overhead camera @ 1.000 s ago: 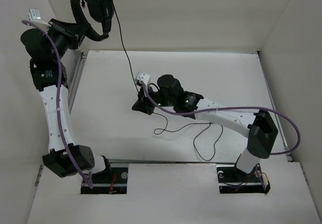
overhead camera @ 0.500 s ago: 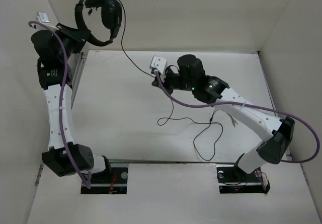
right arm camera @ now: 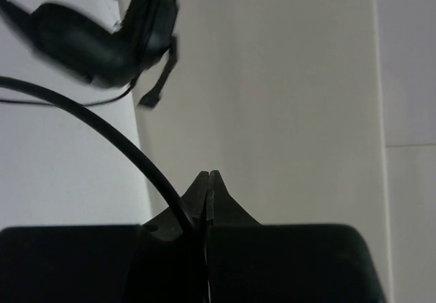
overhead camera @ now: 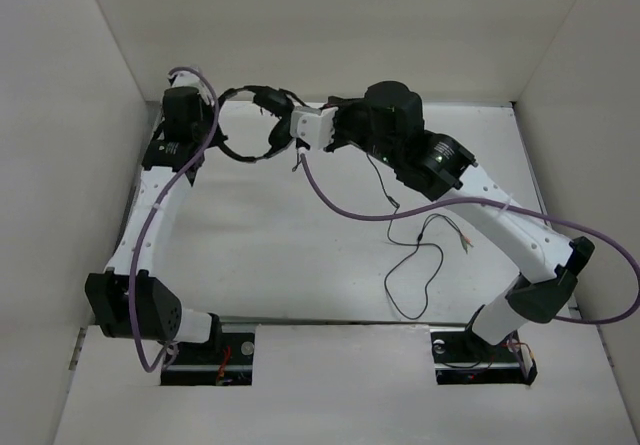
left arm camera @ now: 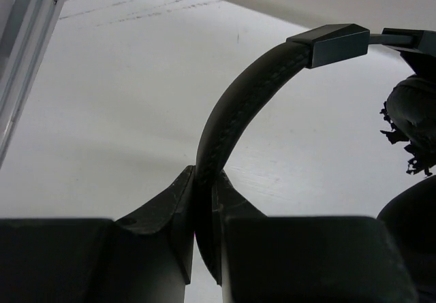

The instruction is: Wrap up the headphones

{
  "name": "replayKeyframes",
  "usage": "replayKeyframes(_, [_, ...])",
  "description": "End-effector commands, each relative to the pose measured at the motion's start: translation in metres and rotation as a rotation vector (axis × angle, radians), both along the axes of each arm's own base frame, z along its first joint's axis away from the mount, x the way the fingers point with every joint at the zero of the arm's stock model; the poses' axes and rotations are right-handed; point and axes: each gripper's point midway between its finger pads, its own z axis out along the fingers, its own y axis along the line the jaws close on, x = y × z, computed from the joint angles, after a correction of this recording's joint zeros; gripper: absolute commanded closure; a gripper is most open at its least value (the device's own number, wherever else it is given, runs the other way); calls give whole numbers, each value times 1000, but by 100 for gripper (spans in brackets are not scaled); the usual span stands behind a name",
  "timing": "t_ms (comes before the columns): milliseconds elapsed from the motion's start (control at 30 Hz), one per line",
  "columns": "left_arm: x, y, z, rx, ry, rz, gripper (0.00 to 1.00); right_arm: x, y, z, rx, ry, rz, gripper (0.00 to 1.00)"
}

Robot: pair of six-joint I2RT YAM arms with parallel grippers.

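Note:
The black headphones hang in the air over the back of the table. My left gripper is shut on their headband, which arcs up to the right from between the fingers toward an earcup. My right gripper is right beside the earcups, its jaws closed with the thin black cable running in at the left finger. An earcup shows blurred at the upper left of the right wrist view. The rest of the cable trails in loops on the table.
White walls enclose the table on the left, back and right. A metal rail runs along the left edge. Thick purple cables hang from both arms over the table.
My left arm has swung the headphones down from high at the back left wall to the middle back. My right gripper has moved back and up to them with the cable.

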Motion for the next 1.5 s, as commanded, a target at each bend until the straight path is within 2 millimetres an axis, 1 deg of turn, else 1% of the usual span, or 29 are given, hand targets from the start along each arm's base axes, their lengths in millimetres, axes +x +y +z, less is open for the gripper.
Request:
replayKeyframes(0, [-5,-12,6,124,-40,-53,99,-7,8,40,-10,-124,12,100])
replayKeyframes(100, [-10,-28,-3,153,-21,-117,99,-5,14,43,-6,-132,20,100])
replayKeyframes(233, [-24,-56,-5,198,-19,-239,99,3,18,49,23,-151,7,100])
replayKeyframes(267, [-29,-65,-4,197,-23,-276,99,8,18,48,34,-155,-5,100])
replayKeyframes(333, [-36,-77,1,187,-34,-325,99,28,8,45,66,-166,-63,100])
replayKeyframes(367, [-41,-85,6,177,-47,-356,99,40,1,42,87,-165,-93,100])
replayKeyframes(433, [-50,-100,16,159,-73,-417,99,57,-9,33,129,-131,-131,100])
replayKeyframes(567, [-72,-131,39,128,-140,-558,99,75,-24,14,221,-15,-161,100])
replayKeyframes(667, [-89,-148,50,114,-177,-653,99,85,-32,4,277,75,-164,100])
replayKeyframes(733, [-100,-161,58,93,-202,-722,99,88,-33,-1,311,127,-155,100])
replayKeyframes(767, [-107,-167,66,75,-226,-758,99,89,-32,-4,333,161,-149,100])
replayKeyframes(900, [-116,-175,88,46,-280,-800,99,95,-34,-13,386,244,-150,100])
replayKeyframes(1000, [-121,-178,113,17,-335,-825,99,92,-33,-30,443,369,-136,100])
replayKeyframes(1100, [-123,-177,135,-3,-379,-815,99,87,-33,-41,507,481,-126,100])
replayKeyframes(1200, [-120,-171,155,-19,-421,-784,99,74,-33,-48,561,594,-86,100])
replayKeyframes(1267, [-120,-170,170,-42,-448,-777,99,61,-27,-51,599,676,-49,100])
replayKeyframes(1367, [-122,-173,192,-86,-481,-783,99,38,-14,-44,659,785,33,100])
replayKeyframes(1433, [-121,-177,204,-120,-496,-783,99,23,-6,-32,695,848,102,99])
replayKeyframes(1467, [-120,-178,209,-134,-502,-784,99,13,-2,-22,720,885,142,97])
